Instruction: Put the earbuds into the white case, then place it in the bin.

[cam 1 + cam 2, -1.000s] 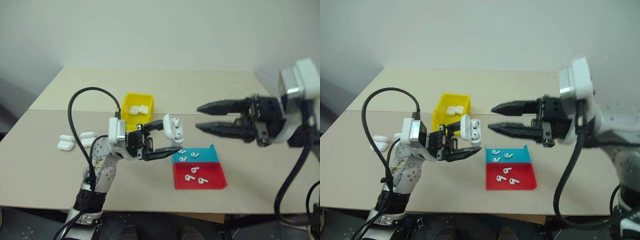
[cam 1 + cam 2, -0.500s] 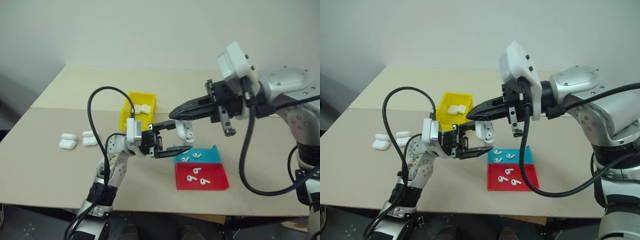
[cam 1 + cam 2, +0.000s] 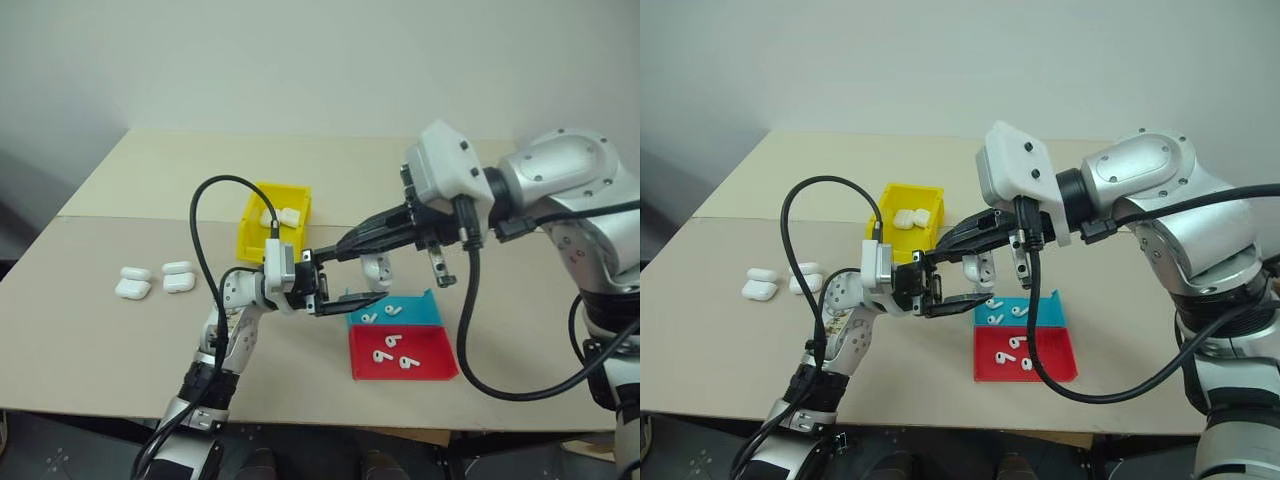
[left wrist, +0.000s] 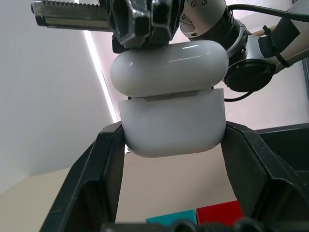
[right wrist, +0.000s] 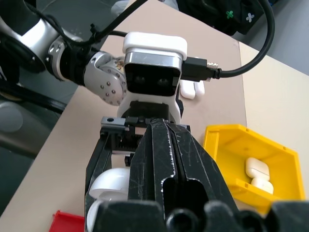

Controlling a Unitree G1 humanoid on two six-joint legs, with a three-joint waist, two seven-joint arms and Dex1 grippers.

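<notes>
My left gripper (image 4: 171, 145) is shut on the white case (image 3: 378, 269), holding its lower half between both fingers (image 4: 99, 183) above the table's middle. In the left wrist view the case's lid (image 4: 169, 67) is open, with a thin seam showing. My right gripper (image 3: 343, 247) is shut, its two fingers pressed together and lying along the top of the lid. Loose earbuds (image 3: 381, 355) lie in the red tray (image 3: 435, 365) and the blue tray (image 3: 420, 315). Behind my left hand stands the yellow bin (image 3: 253, 238). The earbuds inside the case are showing.
Two white cases (image 3: 281, 216) lie inside the bin. More cases (image 3: 134, 283) rest on the table at the far left. The two shallow trays sit one behind the other just below and right of the held case, near the front edge.
The right gripper swung in from the right, shut, and came down onto the case. The lid, open a second ago with earbuds showing, is still open. My left hand moved a little to the right.
</notes>
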